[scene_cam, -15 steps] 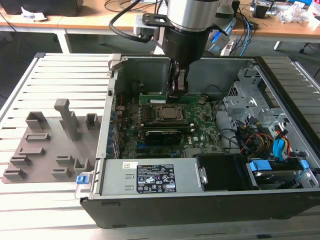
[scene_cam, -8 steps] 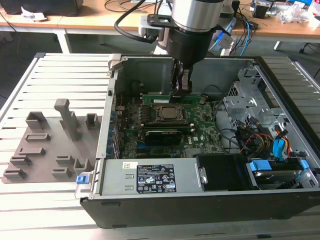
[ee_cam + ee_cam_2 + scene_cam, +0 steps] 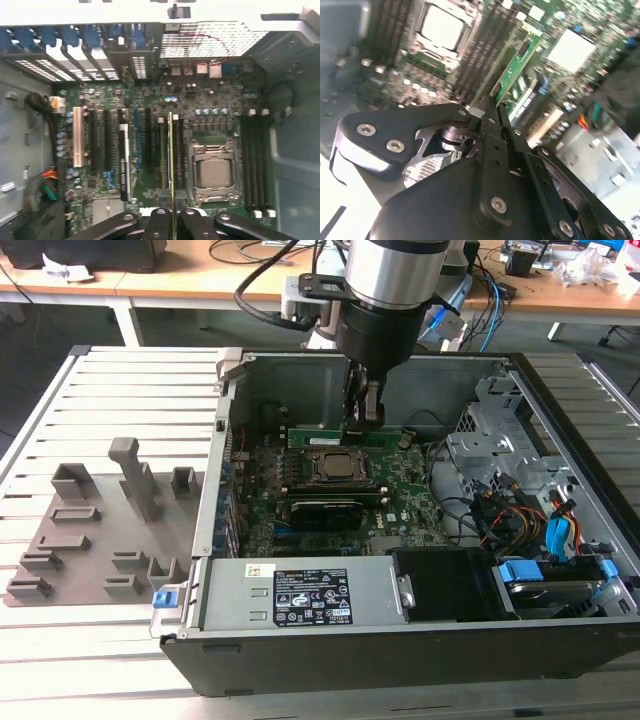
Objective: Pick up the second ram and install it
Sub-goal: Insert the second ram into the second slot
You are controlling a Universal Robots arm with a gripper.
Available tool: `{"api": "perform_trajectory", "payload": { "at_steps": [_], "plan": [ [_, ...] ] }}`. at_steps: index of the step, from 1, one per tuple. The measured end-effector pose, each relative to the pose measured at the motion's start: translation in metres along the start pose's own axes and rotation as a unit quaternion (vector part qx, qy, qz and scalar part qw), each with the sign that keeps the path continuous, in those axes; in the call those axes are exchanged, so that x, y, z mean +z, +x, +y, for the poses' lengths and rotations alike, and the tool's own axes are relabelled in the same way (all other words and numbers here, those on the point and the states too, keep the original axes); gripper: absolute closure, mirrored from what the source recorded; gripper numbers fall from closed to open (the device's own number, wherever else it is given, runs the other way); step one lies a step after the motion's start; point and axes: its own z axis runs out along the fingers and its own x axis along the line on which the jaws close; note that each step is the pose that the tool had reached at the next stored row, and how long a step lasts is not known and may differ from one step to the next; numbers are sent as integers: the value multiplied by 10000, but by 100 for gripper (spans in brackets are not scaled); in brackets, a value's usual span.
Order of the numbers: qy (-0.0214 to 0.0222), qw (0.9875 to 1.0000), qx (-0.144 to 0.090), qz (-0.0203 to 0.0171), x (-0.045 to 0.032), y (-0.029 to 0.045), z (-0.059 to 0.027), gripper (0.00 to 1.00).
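The gripper (image 3: 172, 220) clamps the second ram (image 3: 170, 165) edge-down beside the processor socket (image 3: 214, 170), apparently aligned over a motherboard (image 3: 150, 95) slot.

A slatted metal table (image 3: 130, 380) of pale grey ribs spans the exterior view, running from 9 o'clock to 3 o'clock. Behind it, at 12 o'clock, a wooden desk (image 3: 200, 280) with white legs stretches across the back, strewn with black cables (image 3: 255, 252) and, toward 1 o'clock, crumpled white paper (image 3: 590, 265). A blue cable (image 3: 495, 310) hangs down from the desk edge at 1 o'clock. Under the desk the floor (image 3: 60, 330) is dark grey. The light is even and soft, with no hard shadows on the table.
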Motion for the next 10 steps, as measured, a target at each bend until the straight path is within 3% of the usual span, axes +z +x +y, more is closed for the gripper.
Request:
{"api": "perform_trajectory", "payload": {
  "at_steps": [1,2,10],
  "plan": [
    [-10,9997,-15,-226,1,0,0,86],
    [-12,9996,-18,-273,21,1,-3,86],
    [-12,9997,-17,-261,126,4,-33,86]
  ]
}}
